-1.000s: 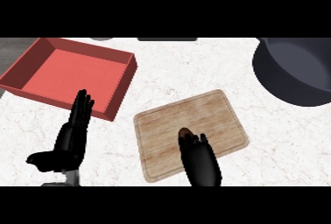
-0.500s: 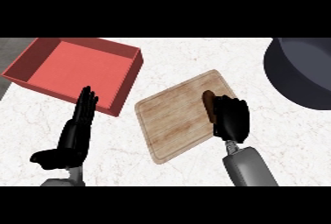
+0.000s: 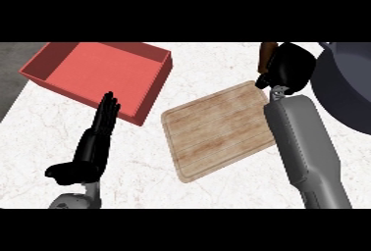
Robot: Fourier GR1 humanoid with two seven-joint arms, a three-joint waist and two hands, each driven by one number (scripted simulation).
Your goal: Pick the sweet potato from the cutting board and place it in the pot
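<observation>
The right hand [image 3: 292, 67] was curled around the sweet potato [image 3: 267, 55] (only its brown end showed past the fingers), held above the counter [image 3: 210, 196] between the cutting board [image 3: 221, 130] and the dark pot [image 3: 348, 83]. The left hand [image 3: 91, 142] rested open, fingers straight, just beside the red tray [image 3: 94, 73].
</observation>
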